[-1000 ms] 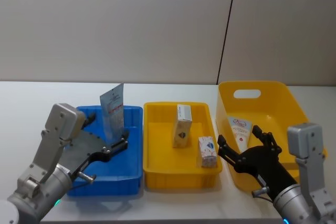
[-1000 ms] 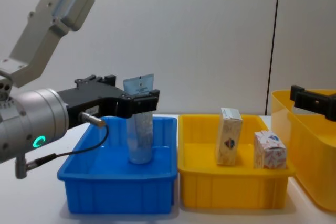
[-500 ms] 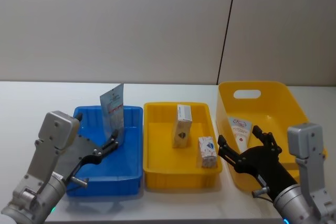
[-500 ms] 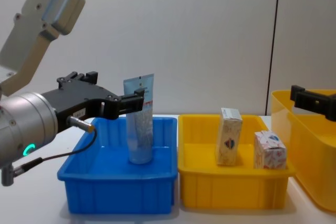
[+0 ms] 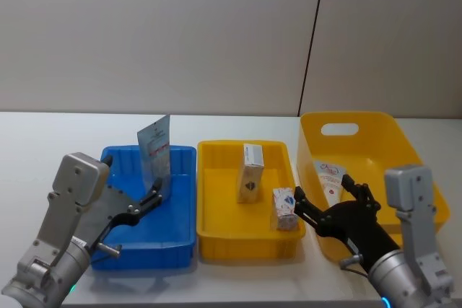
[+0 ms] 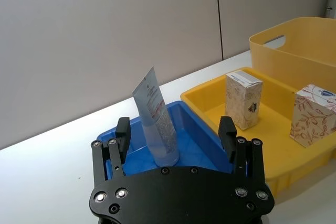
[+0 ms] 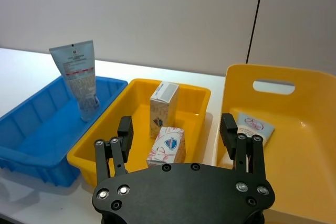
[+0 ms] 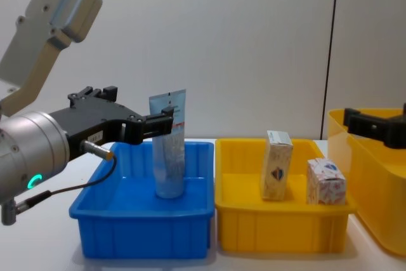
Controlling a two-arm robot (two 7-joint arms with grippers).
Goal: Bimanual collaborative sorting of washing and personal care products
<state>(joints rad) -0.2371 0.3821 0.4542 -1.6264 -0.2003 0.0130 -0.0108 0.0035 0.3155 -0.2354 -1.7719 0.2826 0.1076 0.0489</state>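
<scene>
A pale blue tube [image 5: 155, 153] stands upright at the back of the blue tray [image 5: 173, 239], free of any grip. My left gripper [image 5: 132, 177] hovers open just short of it, over the tray's left side; the tube [image 6: 156, 119] rises beyond the open left gripper [image 6: 175, 131]. Two white cartons [image 5: 250, 172] [image 5: 285, 208] stand in the middle yellow tray [image 5: 216, 247]. Another tube [image 5: 330, 177] lies in the yellow bin [image 5: 404, 149]. My right gripper [image 5: 325, 192] is open and holds nothing, above the bin's left wall beside the nearer carton [image 7: 167, 148].
The three containers sit side by side on a white table [image 5: 43, 142], with a grey wall close behind. The bin has a handle slot [image 5: 339, 129] in its far wall. One right finger [image 8: 365, 124] enters the chest view at the right edge.
My left gripper, which was around the tube a second ago, has drawn back and left it standing. The right gripper has edged left toward the yellow tray.
</scene>
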